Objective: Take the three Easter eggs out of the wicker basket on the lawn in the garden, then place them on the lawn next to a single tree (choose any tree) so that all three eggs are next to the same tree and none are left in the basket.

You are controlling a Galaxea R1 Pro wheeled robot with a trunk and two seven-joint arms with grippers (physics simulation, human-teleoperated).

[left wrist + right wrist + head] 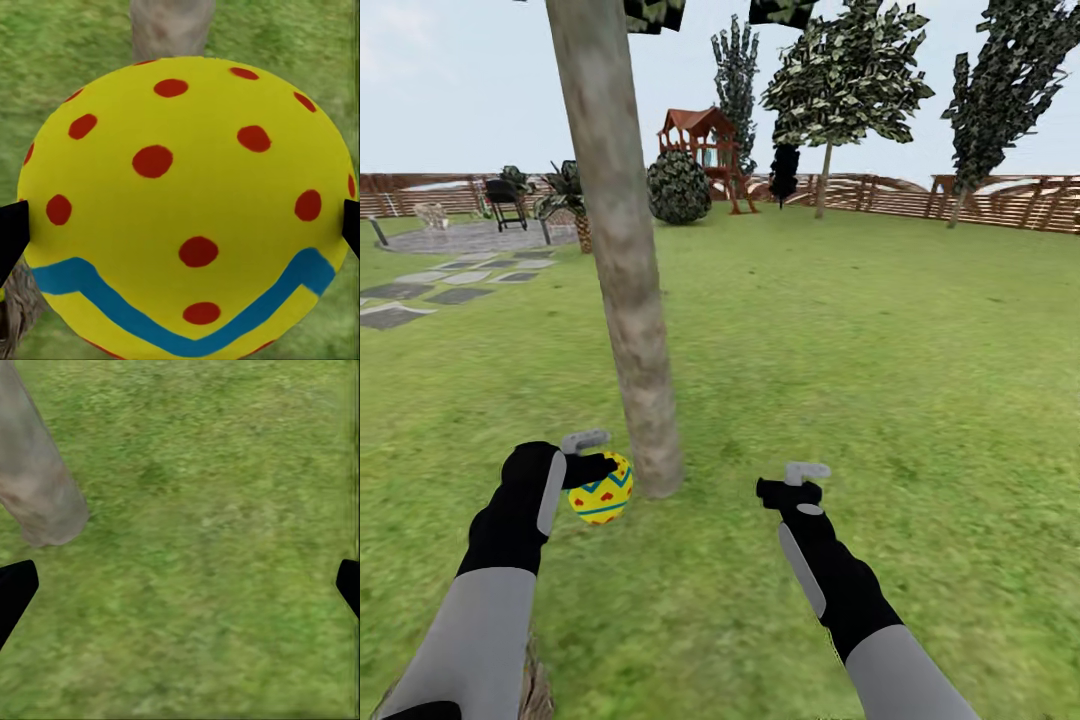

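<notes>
The left gripper (598, 470) is pinching an egg (601, 489), yellow with red dots and a blue-green zigzag band. In the left wrist view the egg (184, 210) sits between the two dark fingertips (11, 232), one at each side of it. The egg is held above the lawn (840, 340), just beside the foot of the tree (622, 250) and on its left in the head view. Whether it touches the grass cannot be told.

The right gripper (792, 485) hangs over bare grass to the right of the trunk, apart from it. In the right wrist view its fingertips (13, 589) stand wide apart at the two edges with nothing between them, the lawn (217, 555) beneath and the base of the tree (37, 495) off to one side.

The ground is flat, mottled green grass running back to a brown slatted fence (1000, 200). The trunk is pale grey-brown, smooth and leaning, and it rises out of the top of the head view. At the lower left edge of that view, behind the left forearm, a bit of something brown and woven (536, 685) shows; too little is visible to say what it holds.

Farther off, grey stepping stones (420, 290) lead to a paved patch on the left with a dark barbecue grill (506, 203). A red wooden playset (705, 150) stands near the fence beside a round bush (679, 187), with more trees (840, 90) to the right. Nothing lies on the grass between the grippers and the trunk.
</notes>
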